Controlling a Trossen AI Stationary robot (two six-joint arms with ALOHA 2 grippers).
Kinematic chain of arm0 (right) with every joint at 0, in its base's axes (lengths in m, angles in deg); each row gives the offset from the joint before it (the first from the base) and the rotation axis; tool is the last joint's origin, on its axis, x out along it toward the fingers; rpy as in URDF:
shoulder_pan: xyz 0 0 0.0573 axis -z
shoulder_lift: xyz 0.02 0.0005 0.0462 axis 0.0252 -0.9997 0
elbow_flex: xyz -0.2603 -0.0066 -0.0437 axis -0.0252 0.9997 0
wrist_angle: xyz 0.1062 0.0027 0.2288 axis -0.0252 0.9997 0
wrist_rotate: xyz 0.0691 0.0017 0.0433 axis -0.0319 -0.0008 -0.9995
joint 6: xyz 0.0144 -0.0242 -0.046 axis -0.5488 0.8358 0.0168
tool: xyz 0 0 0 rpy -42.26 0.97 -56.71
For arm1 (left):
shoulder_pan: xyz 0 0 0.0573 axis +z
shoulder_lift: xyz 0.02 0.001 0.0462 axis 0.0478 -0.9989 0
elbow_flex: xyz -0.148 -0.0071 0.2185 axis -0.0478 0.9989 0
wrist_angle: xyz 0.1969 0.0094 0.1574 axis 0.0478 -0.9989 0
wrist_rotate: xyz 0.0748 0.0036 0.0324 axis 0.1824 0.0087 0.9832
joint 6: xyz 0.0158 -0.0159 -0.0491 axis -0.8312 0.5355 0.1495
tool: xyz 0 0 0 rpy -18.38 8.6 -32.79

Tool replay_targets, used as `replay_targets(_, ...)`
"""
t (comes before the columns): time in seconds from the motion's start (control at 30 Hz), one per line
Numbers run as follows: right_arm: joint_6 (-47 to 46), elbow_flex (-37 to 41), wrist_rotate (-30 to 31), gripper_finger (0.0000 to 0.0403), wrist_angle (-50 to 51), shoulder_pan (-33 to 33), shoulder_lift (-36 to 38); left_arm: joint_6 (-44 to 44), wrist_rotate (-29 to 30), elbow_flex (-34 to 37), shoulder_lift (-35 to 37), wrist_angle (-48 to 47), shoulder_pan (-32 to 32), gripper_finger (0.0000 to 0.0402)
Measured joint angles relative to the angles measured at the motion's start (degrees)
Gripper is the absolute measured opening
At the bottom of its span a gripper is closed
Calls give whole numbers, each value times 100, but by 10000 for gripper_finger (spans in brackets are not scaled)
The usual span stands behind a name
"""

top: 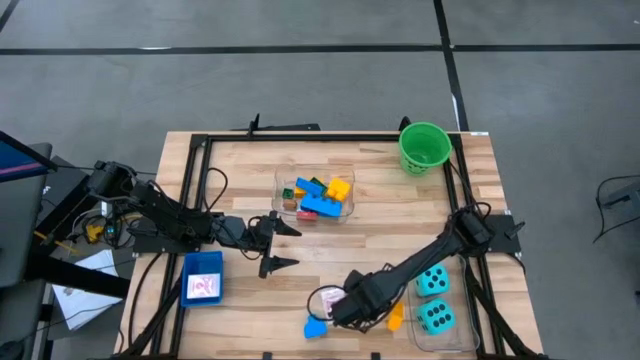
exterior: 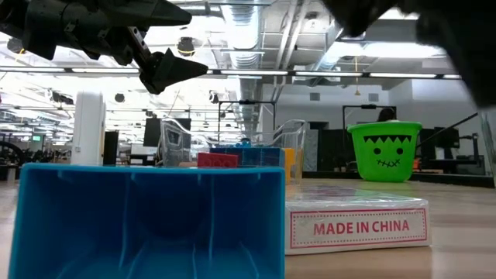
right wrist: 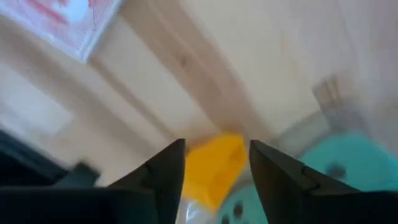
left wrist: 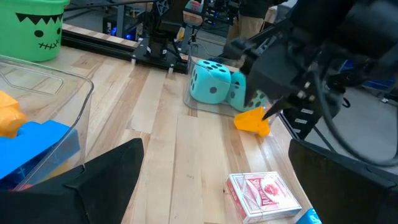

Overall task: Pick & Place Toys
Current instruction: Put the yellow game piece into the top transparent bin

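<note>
The right gripper hangs low near the table's front edge, its dark tapered fingers parted well above a smooth orange plastic brick that lies on the pale wood grain just beside the clear tub holding two teal dotted dice. A glossy red-and-white card pack lies nearby. The left gripper waits spread wide mid-table.

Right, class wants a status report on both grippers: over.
Left gripper open, idle mid-table. Right gripper parted above orange brick beside dice tub. Nothing blocking.
</note>
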Motion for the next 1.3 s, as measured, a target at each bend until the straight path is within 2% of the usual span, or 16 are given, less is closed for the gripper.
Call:
replay_targets(0.13,-232,-256,-469,182,413,-74,4,5,0,0,2,0,0,398)
replay_targets(0.3,-228,-255,-1001,177,500,-222,-34,85,0,0,0,1,0,398)
replay_targets(0.6,-496,-134,-971,162,225,-352,-33,103,0,0,0,4,0,398)
replay_targets(0.8,-646,111,-969,162,121,-423,-39,107,0,0,0,50,0,398)
replay_targets(1.3,-664,115,-964,162,-59,-491,-129,107,0,-1,1,70,-1,398)
